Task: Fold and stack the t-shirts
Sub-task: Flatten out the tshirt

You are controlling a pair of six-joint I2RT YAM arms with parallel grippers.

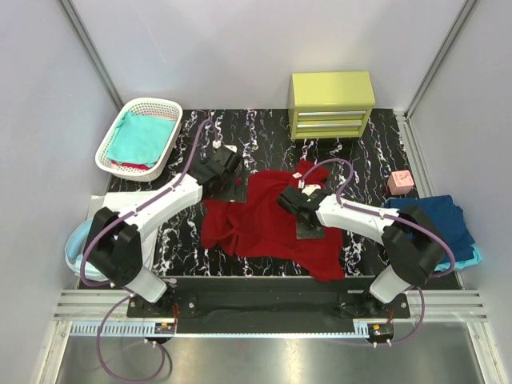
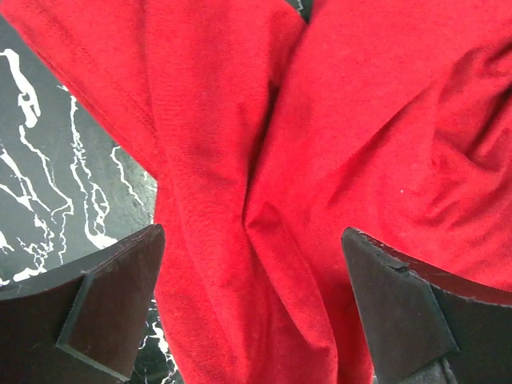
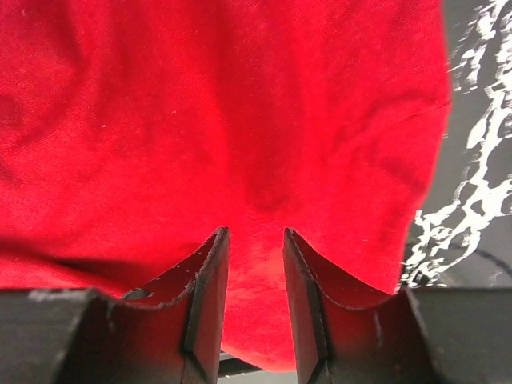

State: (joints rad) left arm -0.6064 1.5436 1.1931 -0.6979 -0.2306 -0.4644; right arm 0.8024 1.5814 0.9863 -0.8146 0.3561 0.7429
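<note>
**Top view.** Dark red t-shirt (image 1: 264, 220): crumpled, unfolded, on black marbled table (image 1: 376, 144). Left gripper (image 1: 232, 180) at its far-left edge, right gripper (image 1: 290, 200) over its right part. Teal t-shirt (image 1: 142, 136) in a basket (image 1: 112, 152) far left of it; navy t-shirt (image 1: 436, 216) to its right. White walls enclose the table.

**Left wrist.** Left gripper (image 2: 252, 264) spread wide, empty, above a red ridge. Best to seat both fingers over that ridge, clear of the table, before closing.

**Right wrist.** Right gripper (image 3: 256, 272): jaws close together with red cloth in the gap; whether it is pinched cannot be told. Best to lift only once the hold is firm.
</note>
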